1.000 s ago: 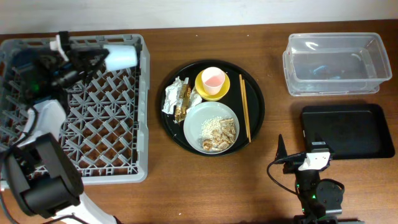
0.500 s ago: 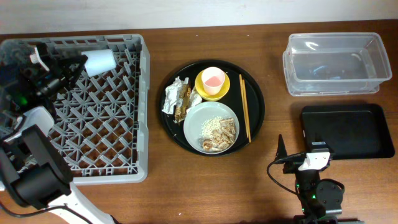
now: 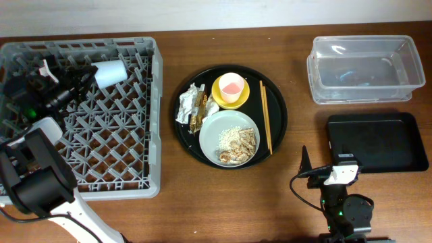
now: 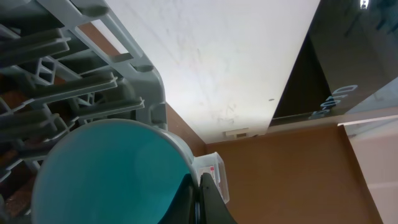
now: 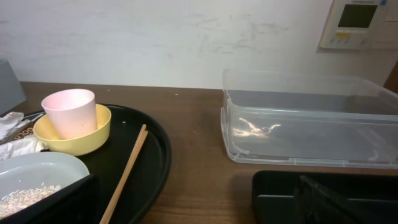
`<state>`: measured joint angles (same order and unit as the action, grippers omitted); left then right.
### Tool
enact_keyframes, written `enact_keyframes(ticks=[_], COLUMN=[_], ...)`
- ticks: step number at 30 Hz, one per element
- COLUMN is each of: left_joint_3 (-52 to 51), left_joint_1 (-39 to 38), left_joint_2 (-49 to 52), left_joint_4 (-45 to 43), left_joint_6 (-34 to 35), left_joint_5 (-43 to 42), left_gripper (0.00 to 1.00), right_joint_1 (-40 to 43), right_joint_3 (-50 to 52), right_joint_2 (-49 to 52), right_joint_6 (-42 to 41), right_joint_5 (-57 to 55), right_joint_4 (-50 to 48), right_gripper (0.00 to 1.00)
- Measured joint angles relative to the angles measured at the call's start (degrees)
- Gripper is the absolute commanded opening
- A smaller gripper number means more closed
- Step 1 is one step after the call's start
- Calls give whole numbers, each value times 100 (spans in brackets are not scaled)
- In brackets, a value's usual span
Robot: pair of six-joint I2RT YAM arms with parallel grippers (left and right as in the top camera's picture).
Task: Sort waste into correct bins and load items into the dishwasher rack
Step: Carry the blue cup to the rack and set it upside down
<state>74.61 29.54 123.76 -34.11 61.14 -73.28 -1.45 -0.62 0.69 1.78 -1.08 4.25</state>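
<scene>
Sitting in yellow bowl (image 3: 230, 104), pink cup (image 3: 231, 85)

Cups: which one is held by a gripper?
The light blue cup, in the left gripper over the rack; the pink cup stands in the yellow bowl.

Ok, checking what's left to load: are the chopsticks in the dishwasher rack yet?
No, the chopsticks lie on the round black tray beside the plate, apart from the dishwasher rack.

Even, soft light; left-wrist close-up seemingly blurred
</scene>
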Motion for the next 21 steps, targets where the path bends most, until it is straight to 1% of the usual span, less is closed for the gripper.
enact_keyframes(ticks=[4, 9, 14, 16, 18, 19, 21], left_joint_3=[0, 2, 7, 35, 149, 181, 212], left_joint_1=[-48, -356, -264, -195, -142, -131, -122], left_joint_2=[0, 17, 22, 22, 20, 20, -4], left_joint_4=[-2, 7, 48, 278, 789, 927, 1091], left_joint_6=[2, 4, 2, -26, -203, -284, -446], left_joint_5=[42, 151, 151, 177, 245, 262, 286], left_gripper=[0, 0, 0, 0, 1, 5, 10], right_joint_1=[0, 0, 0, 0, 0, 0, 0], right_joint_3=[0, 0, 0, 0, 0, 0, 0], right_joint_2=[0, 0, 0, 0, 0, 0, 0], right_joint_6=[0, -7, 0, 0, -2, -2, -4], right_joint_5=[0, 0, 0, 0, 0, 0, 0], right_joint_4=[0, 0, 0, 0, 0, 0, 0], right_gripper=[98, 98, 98, 98, 98, 98, 98])
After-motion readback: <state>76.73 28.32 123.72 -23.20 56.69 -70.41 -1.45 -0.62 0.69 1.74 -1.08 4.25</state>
